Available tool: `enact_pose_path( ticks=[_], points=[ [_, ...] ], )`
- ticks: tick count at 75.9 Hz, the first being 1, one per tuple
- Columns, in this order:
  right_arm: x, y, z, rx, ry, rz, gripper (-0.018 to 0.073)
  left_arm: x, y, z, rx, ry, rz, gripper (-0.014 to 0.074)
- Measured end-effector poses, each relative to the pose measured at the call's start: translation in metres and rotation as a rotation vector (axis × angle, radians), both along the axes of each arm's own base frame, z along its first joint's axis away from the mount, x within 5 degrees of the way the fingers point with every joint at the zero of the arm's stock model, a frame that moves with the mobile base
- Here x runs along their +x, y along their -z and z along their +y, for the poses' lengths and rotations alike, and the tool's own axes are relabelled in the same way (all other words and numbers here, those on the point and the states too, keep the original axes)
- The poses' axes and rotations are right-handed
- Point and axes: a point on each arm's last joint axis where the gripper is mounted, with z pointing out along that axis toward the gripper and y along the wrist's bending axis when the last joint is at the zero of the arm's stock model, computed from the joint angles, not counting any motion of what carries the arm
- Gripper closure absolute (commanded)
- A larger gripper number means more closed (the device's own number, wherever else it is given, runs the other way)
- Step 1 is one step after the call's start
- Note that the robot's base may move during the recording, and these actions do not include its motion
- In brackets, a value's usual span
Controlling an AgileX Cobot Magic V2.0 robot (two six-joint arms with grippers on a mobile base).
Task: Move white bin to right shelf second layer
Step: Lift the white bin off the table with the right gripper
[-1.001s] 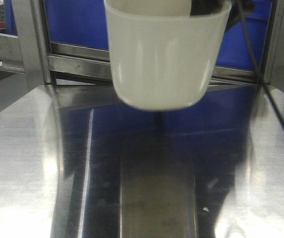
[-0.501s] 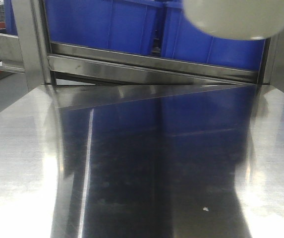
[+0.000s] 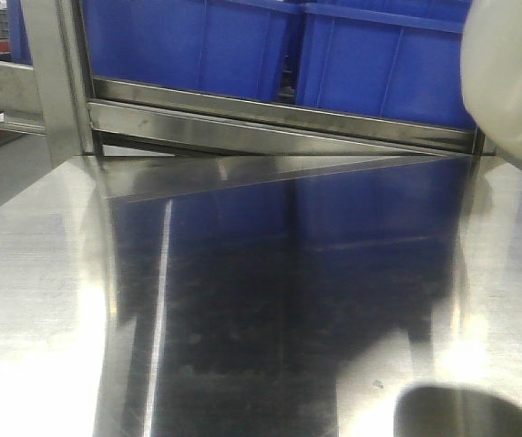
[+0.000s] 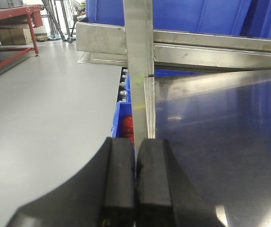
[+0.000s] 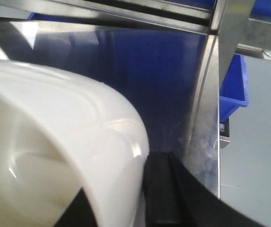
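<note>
white bin (image 3: 511,82), 3 o'clock: glossy cream-white; crates (image 3: 188,45), 12 o'clock: plain blue; table (image 3: 42,319): mirror-silver, blue-tinted reflections.

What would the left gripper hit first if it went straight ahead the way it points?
Probably the rack's upright steel post, dead ahead of the shut left gripper, past the table's left edge; depth is hard to judge.

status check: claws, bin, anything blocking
Left claw shut, empty. Right claw shut on white bin, held up above steel table. Blue crates on shelf ahead.
</note>
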Motion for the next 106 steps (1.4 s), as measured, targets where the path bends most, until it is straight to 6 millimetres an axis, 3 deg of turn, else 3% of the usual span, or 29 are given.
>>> enact_pose_path(
  ticks=[106],
  points=[
    [-0.0055,0.0047,-0.0007,0.008,0.001,-0.025,0.0503,0.0000,0.0000,0.0000,0.000,0.000,0.000,0.0512]
  ],
)
